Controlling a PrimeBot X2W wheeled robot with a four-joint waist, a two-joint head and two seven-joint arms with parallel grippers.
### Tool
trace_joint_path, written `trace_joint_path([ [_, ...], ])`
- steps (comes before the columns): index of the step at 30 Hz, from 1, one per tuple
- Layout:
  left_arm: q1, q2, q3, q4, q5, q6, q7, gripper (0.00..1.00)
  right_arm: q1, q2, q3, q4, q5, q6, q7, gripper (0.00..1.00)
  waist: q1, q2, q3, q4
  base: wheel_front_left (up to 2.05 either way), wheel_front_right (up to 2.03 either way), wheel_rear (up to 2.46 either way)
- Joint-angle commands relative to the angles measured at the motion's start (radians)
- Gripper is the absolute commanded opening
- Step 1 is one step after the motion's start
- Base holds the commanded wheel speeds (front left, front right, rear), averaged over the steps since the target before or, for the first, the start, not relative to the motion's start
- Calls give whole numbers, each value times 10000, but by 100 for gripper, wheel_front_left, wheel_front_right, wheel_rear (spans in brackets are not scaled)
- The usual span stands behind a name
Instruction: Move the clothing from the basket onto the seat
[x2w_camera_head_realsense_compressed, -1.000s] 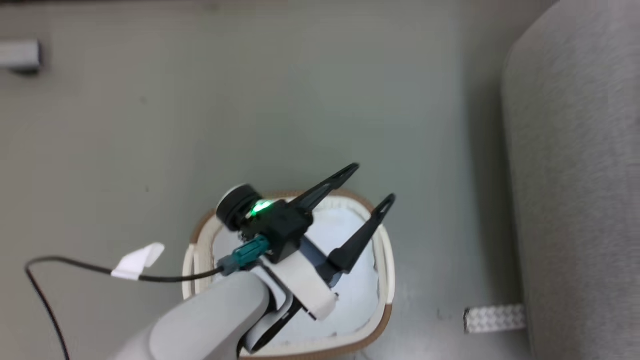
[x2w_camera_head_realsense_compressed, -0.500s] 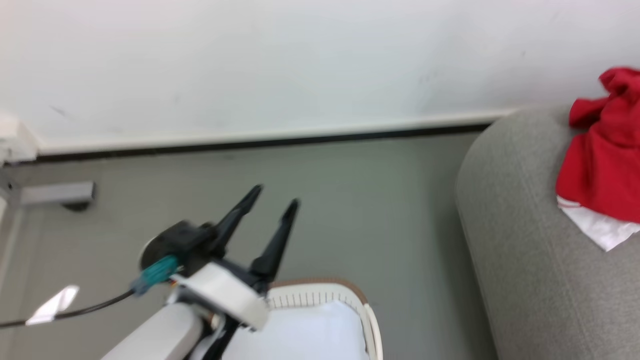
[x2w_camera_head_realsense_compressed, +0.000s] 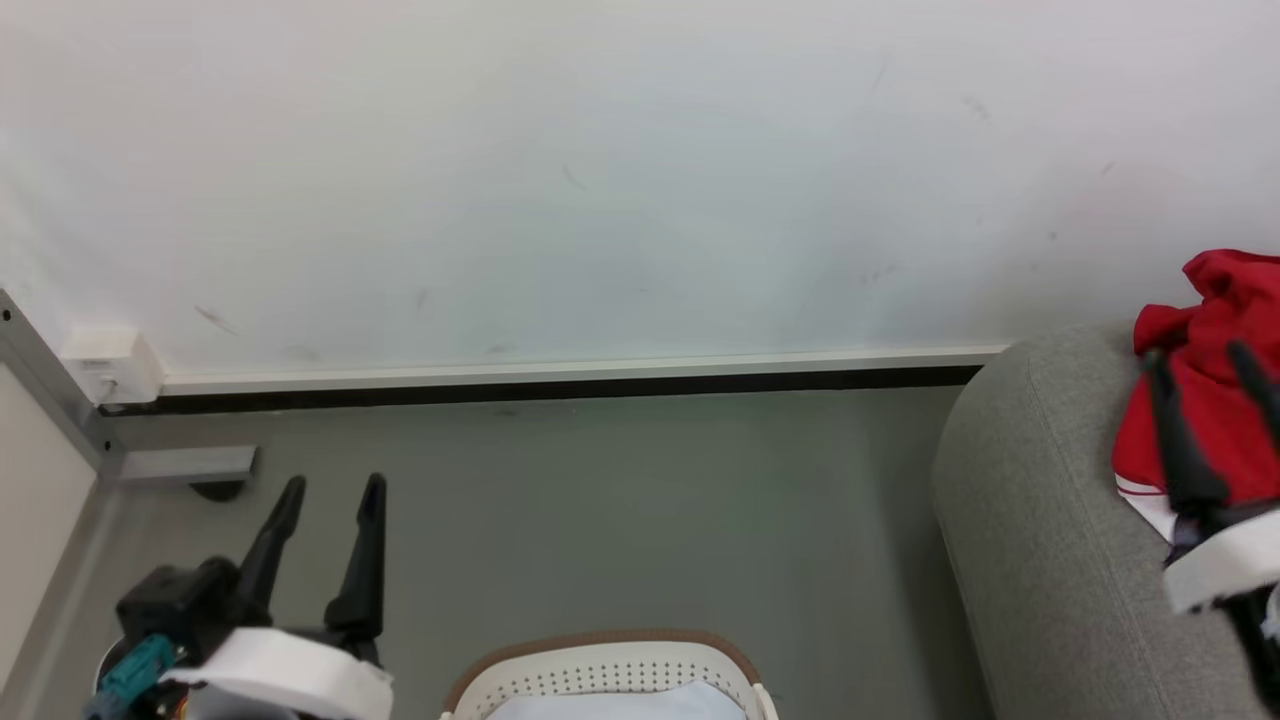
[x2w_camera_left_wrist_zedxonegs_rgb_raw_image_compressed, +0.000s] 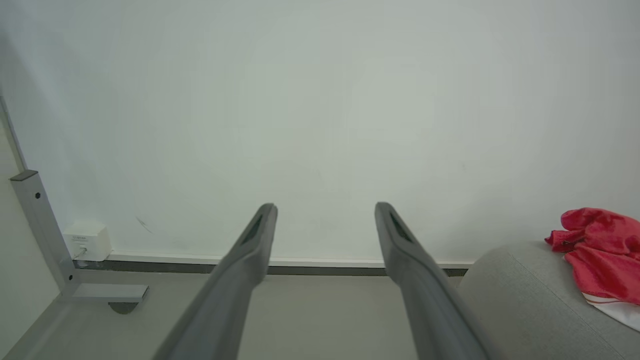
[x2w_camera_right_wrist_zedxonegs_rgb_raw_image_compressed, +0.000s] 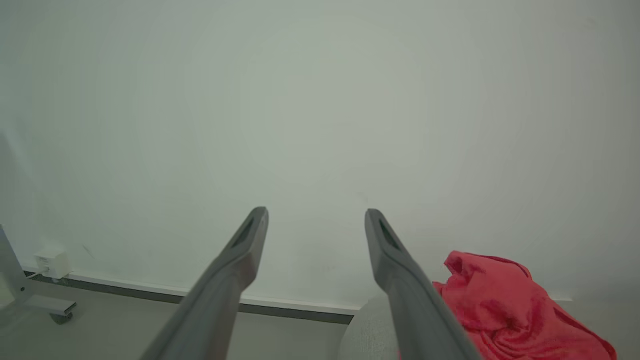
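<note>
On the large light grey fabric-upholstered seat (x2w_camera_head_realsense_compressed: 1040, 540), far right of the head view: bright red soft garment with a white section (x2w_camera_head_realsense_compressed: 1215, 420), bunched near the seat's rounded end. It's out of the cream-white perforated plastic basket with the brown rim (x2w_camera_head_realsense_compressed: 600, 640), which sits on the floor at bottom centre with a pale bluish-white cloth (x2w_camera_head_realsense_compressed: 620, 708) inside.

Status of right tool (x2w_camera_head_realsense_compressed: 1198, 353): both long dark fingers spread wide, nothing between them. Head view has them overlapping the garment. Right wrist view puts the garment low and to the right of the right-hand finger, partly hidden behind it, with the fingers pointing at the white wall. Contact with the fabric: can't tell.

Status of left tool (x2w_camera_head_realsense_compressed: 333, 484): fingers equally wide apart, empty, above the grey floor left of the basket, well apart from the garment. Left wrist view has the garment on the seat at far right, outside the gap between the fingers.
</note>
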Motion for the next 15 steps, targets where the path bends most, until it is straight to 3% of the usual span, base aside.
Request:
trace_joint_path([
  [1, 336, -24, 193, 55, 207, -14, -8, 100, 475, 253, 0, -281, -104, -25, -211, 100, 3, 0, -75, 50, 0, 0, 0],
  [8, 1112, -655, 1023, 413, 580, -135, -8, 100, 2113, 1149, 170, -857, -526, -25, -1119, 100, 3, 0, -109, 181, 0, 0, 0],
  [15, 1309, -1027, 1182, 748, 1208, -439, -8, 100, 2624, 1893, 518, -767, -844, -24, -1449, 100, 3, 0, 28, 224, 0, 0, 0],
])
